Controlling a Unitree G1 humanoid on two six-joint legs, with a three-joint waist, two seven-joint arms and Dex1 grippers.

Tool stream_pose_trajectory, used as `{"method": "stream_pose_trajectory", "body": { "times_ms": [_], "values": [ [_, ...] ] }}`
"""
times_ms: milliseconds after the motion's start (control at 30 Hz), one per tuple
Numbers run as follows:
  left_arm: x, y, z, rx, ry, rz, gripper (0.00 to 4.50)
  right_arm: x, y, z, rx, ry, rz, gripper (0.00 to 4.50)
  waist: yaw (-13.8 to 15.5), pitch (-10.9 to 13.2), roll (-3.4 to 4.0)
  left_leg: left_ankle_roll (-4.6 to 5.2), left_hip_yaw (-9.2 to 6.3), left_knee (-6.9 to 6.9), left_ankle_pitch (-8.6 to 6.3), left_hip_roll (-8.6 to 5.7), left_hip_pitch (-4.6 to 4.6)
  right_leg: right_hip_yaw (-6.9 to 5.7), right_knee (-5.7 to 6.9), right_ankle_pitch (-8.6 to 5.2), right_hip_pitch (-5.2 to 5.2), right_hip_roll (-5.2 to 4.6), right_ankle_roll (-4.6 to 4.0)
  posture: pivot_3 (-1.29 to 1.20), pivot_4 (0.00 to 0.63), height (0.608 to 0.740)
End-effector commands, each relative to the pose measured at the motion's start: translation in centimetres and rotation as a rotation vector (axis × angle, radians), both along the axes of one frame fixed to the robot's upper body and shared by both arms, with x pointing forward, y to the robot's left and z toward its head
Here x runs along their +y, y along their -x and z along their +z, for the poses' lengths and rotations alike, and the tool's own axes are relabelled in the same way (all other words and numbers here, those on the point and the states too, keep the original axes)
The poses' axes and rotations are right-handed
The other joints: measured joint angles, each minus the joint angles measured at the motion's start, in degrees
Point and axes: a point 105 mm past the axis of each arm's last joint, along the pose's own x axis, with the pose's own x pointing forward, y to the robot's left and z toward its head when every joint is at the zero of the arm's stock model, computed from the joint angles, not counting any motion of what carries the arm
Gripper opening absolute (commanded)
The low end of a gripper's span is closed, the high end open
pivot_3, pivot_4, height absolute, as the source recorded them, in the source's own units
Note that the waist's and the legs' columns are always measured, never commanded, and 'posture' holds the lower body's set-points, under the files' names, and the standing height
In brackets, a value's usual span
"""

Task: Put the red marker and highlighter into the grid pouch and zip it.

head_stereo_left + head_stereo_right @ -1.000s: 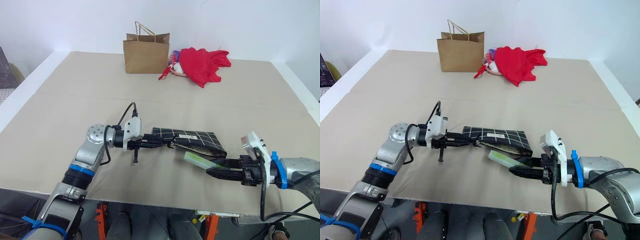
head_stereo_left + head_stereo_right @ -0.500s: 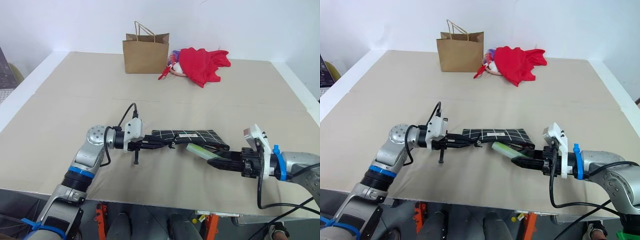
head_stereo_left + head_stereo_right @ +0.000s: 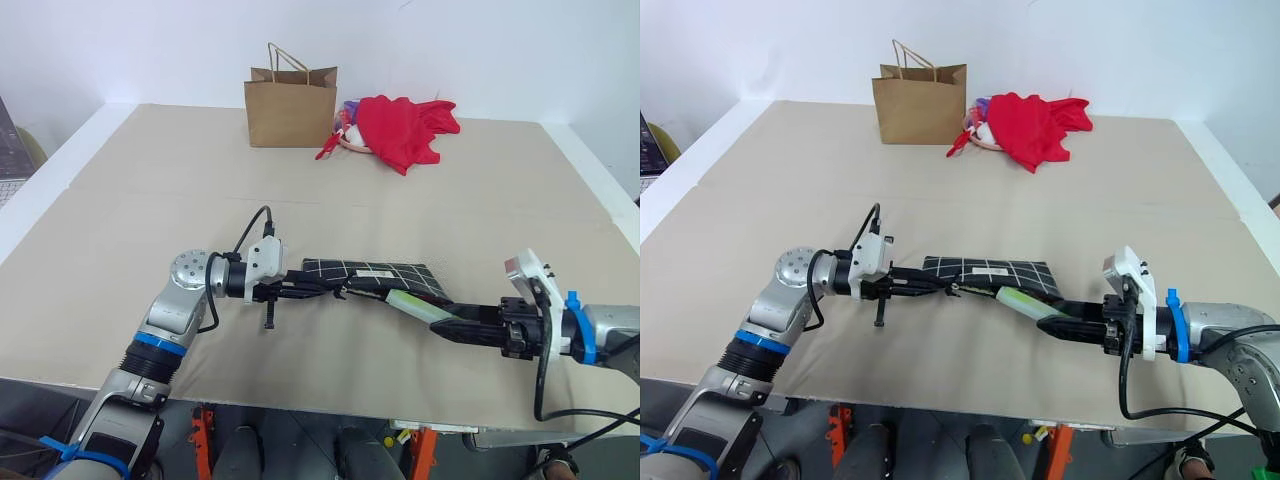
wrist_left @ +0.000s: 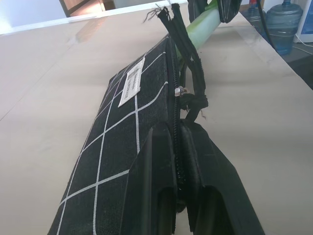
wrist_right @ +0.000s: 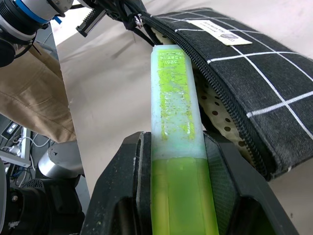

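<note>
The right gripper (image 3: 1052, 324) holds the chunky light-green highlighter (image 5: 173, 105) at the open mouth of the black fabric pouch with white grid lines (image 3: 375, 273). The left gripper (image 4: 179, 161) pinches the pouch's zipper edge, lifted just above the table. Zipping is left; I cannot see the red marker.

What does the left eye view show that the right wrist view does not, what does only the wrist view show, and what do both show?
The left eye view alone: the paper bag and red cloth at the table's far edge.

The right wrist view alone: the dotted lining inside the open pouch mouth, and the print on the highlighter's cap.

Both: the right gripper clamping the highlighter with its tip at the grid pouch opening, and the left gripper pinching the pouch's other end.
</note>
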Motion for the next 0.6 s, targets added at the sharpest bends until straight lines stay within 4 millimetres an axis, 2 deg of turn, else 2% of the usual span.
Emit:
{"method": "stream_pose_trajectory", "body": {
  "times_ms": [33, 300, 533, 600],
  "values": [
    [-0.3, 0.2, 0.9, -0.041, 0.013, -0.02, 0.0, -0.1, -0.2, 0.9, -0.045, 0.022, 0.008, 1.14, 0.0, 0.0, 0.0, 0.0, 0.0, 0.0, 0.0, 0.0, 0.0, 0.0, 0.0, 0.0, 0.0, 0.0, 0.0, 0.0, 0.15, 0.74],
    [-0.8, 0.5, 1.1, -0.044, 0.026, -0.038, 0.0, 0.7, -1.6, 0.1, -0.023, 0.024, -0.031, 1.14, 0.0, 0.0, 0.0, 0.0, 0.0, 0.0, 0.0, 0.0, 0.0, 0.0, 0.0, 0.01, -0.01, 0.0, -0.01, 0.0, 0.15, 0.74],
    [-1.1, 0.6, 1.2, -0.049, 0.027, -0.046, 0.0, 3.3, -2.9, 0.6, -0.048, -0.001, 0.007, 1.14, -0.1, 0.0, 0.01, 0.0, 0.0, -0.02, 0.0, 0.01, -0.01, -0.01, 0.0, 0.0, -0.03, 0.01, -0.01, 0.0, 0.15, 0.74],
    [-1.2, 0.6, 1.2, -0.049, 0.028, -0.047, 0.0, 3.9, -2.9, 0.8, -0.039, -0.013, 0.026, 2.17, -0.1, 0.0, 0.0, 0.0, 0.0, -0.02, 0.0, 0.01, -0.01, -0.01, 0.0, 0.0, -0.03, 0.01, -0.01, 0.0, 0.15, 0.74]
  ]
}}
